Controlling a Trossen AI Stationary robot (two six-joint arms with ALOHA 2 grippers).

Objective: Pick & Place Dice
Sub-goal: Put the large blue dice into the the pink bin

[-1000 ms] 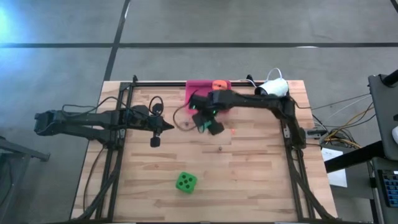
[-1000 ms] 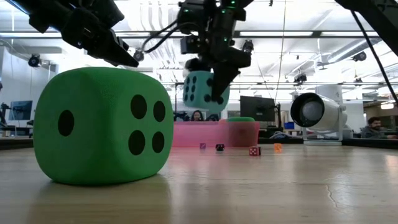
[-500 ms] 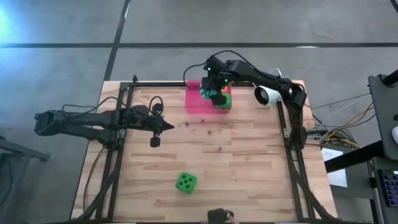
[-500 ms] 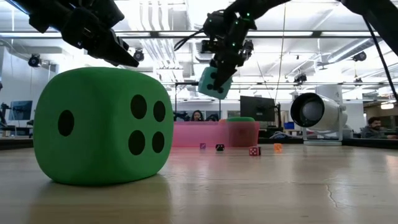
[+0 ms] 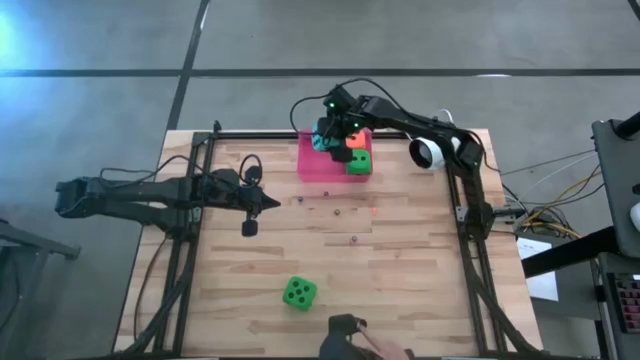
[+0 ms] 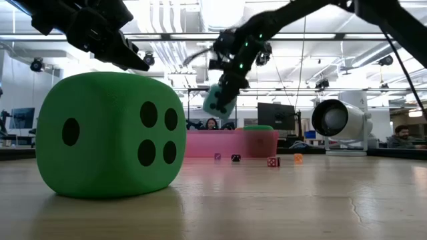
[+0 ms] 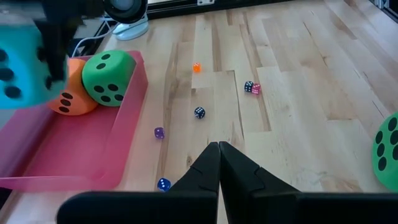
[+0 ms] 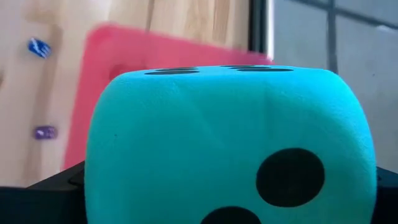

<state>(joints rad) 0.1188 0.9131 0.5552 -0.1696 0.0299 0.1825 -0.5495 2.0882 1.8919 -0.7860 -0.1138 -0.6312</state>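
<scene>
My right gripper (image 5: pixel 331 134) is shut on a teal die (image 6: pixel 219 101), which hangs in the air over the far part of the pink tray (image 5: pixel 318 166) at the table's far edge. An orange die (image 5: pixel 355 140) and a green die (image 5: pixel 359 161) lie in the tray's right end; the left wrist view also shows this orange die (image 7: pixel 70 98) and green die (image 7: pixel 111 76). A second green die (image 5: pixel 299 292) rests on the table near the front edge. My left gripper (image 5: pixel 262 205) waits shut above the table's left half. My right gripper pinches the teal die between its two fingers, on two opposite faces (image 8: pixel 99 163). A dark finger (image 7: pixel 53 43) crosses the die's side. The fingers slant down from above. The die is lifted clear, above the tray, slightly tilted.
Several tiny dice (image 7: pixel 199 112) lie scattered on the wood between tray and table middle. A white camera-like cylinder (image 5: pixel 433 150) stands right of the tray. A person's hand (image 5: pixel 352 340) shows at the near edge. Black frame rails run along the left and right sides.
My right gripper has carried the teal die from beside the tray's near side toward the far edge, over the tray, rolling as it went; the die has stayed clear of the table. A hand has come in at the near edge.
</scene>
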